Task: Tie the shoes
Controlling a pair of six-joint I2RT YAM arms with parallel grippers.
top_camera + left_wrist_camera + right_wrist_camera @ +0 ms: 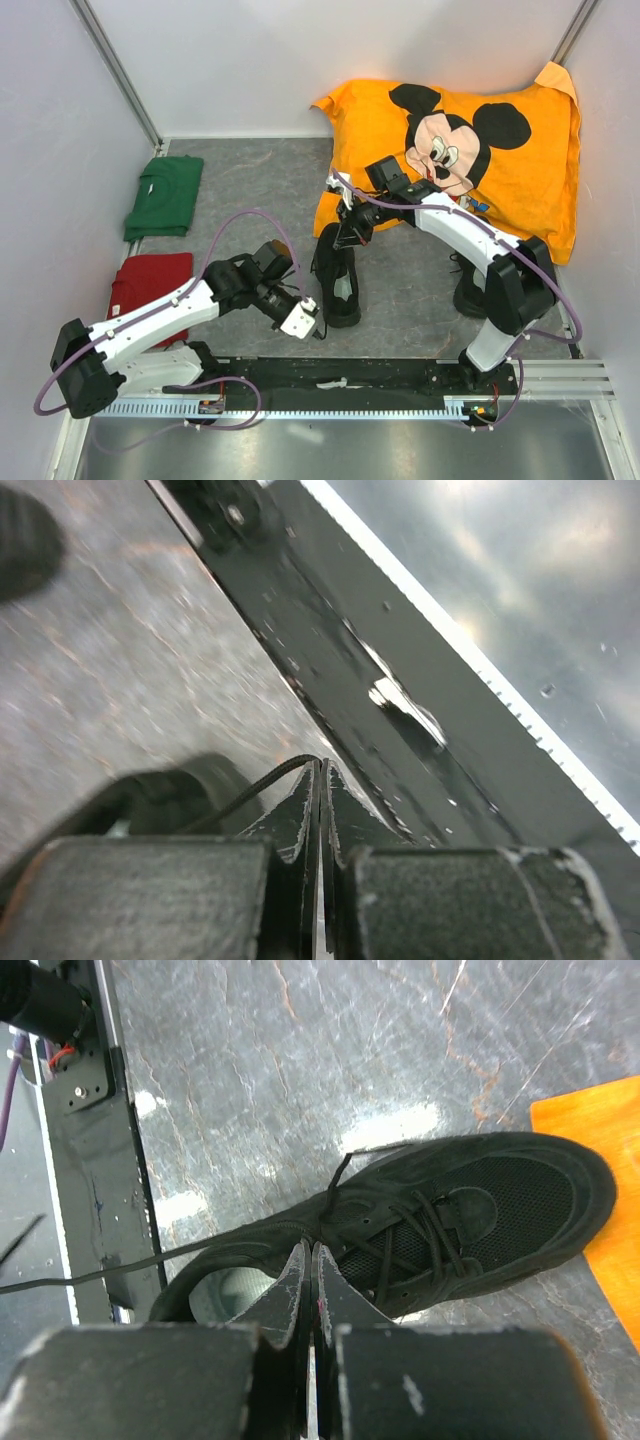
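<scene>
One black shoe (pixel 338 285) stands mid-table with its toe pointing away from the arms. In the right wrist view it (pixel 470 1210) lies below the fingers, with its laces loose and its pale insole showing. The second shoe (pixel 467 293) sits to the right, partly hidden behind the right arm. My right gripper (pixel 346 238) is over the first shoe's lacing, shut on a lace (pixel 338 1185) at its tips (pixel 312 1247). My left gripper (pixel 316 330) is at that shoe's heel near the front rail, shut (pixel 322 763) on the other thin black lace (pixel 255 783), which runs back along the shoe to its lacing.
An orange Mickey Mouse pillow (pixel 500 160) lies at the back right, its corner close to the shoe (pixel 595 1160). A folded green shirt (pixel 165 195) and a folded red shirt (pixel 150 285) lie at the left. A black mounting rail (pixel 380 385) runs along the near edge.
</scene>
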